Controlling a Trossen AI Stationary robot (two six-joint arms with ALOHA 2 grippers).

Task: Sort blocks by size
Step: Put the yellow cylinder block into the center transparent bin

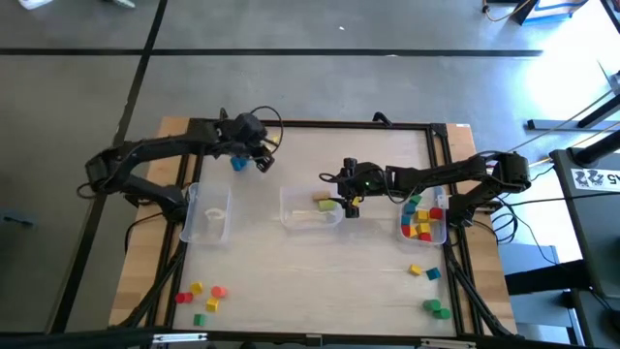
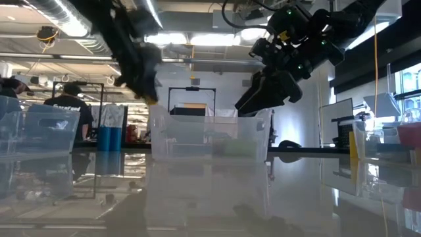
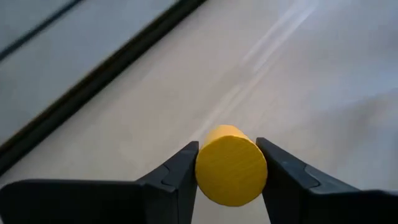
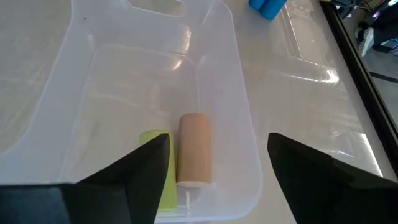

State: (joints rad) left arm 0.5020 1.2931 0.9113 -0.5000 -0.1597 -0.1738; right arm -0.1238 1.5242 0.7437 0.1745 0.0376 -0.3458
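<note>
The wooden-edged table [image 1: 310, 281] carries three clear bins. Over the middle bin [image 1: 308, 215], which holds a tan cylinder [image 4: 194, 148] beside a yellow-green block [image 4: 160, 163], the right gripper [image 4: 214, 168] hovers with fingers spread. Near the table's far edge, the left gripper [image 3: 227, 171] pinches a yellow cylinder [image 3: 231, 164]. Colored blocks [image 1: 423, 219] fill the right bin [image 1: 441, 236]; others [image 1: 201, 297] lie loose at the table's near corners.

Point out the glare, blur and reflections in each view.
High view: bright glare washes the floor at upper right. Low view: the table mirrors the clear bin; ceiling lights flare. Left wrist view: the yellow cylinder is sharp, the table behind blurred. Right wrist view: light streaks gleam on the bin's wall.
</note>
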